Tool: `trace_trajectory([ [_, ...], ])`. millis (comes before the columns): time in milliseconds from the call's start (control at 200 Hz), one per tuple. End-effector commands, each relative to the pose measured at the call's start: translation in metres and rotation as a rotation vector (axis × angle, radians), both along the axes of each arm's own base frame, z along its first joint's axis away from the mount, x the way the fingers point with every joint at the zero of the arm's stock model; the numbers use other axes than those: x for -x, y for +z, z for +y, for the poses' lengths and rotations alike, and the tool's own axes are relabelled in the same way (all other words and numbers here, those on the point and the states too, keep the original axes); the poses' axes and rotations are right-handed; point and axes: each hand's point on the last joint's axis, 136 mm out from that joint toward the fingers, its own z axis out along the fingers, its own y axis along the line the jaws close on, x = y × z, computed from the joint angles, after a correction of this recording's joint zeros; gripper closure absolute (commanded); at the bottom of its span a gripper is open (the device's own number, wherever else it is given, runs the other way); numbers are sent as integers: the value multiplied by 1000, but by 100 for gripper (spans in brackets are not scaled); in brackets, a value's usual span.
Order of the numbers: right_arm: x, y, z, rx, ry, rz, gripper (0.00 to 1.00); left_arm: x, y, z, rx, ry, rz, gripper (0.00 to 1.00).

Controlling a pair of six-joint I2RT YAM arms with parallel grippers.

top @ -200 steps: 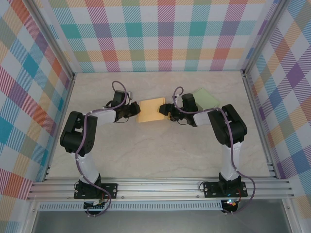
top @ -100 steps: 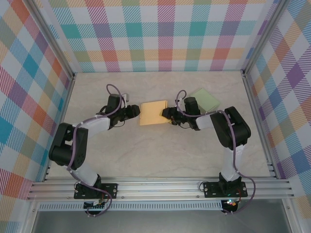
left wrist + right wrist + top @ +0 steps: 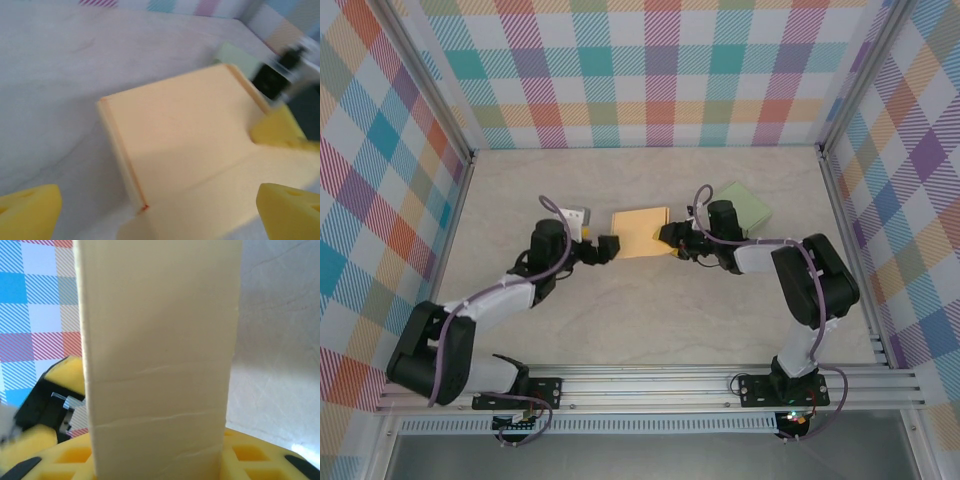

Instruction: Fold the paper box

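Left fingers point(image 3: 27, 212): spread wide, paper box point(image 3: 642, 232) just in front.
Right fingers point(image 3: 260, 460): pinching the box's right edge.

Bright, even light; the paper box point(image 3: 185, 145) looks soft and motion-blurred.

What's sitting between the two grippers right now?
The yellow paper box lies between the left gripper and the right gripper, seen in the top view.
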Motion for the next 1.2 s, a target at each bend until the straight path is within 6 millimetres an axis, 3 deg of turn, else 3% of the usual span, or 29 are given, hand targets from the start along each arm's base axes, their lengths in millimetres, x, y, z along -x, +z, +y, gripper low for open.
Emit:
trace_trajectory([
  [0, 19, 12, -5, -14, 41, 75, 58, 38, 37, -25, -183, -200, -436, 0],
  [90, 34, 18, -11, -6, 68, 126, 56, 65, 45, -32, -264, -284, -561, 0],
  [205, 57, 33, -23, -4, 88, 164, 56, 77, 45, -32, -390, -306, -636, 0],
  [370, 88, 51, -39, 24, 96, 195, 56, 91, 20, -36, -642, -394, -712, 0],
  [500, 105, 58, -47, 33, 94, 224, 56, 119, -8, -51, -792, -643, -885, 0],
  [715, 118, 57, -51, 37, 91, 261, 58, 109, 13, -53, -770, -548, -970, 0],
  [1195, 120, 64, -51, 9, 84, 269, 58, 100, 4, -81, -743, -639, -929, 4],
])
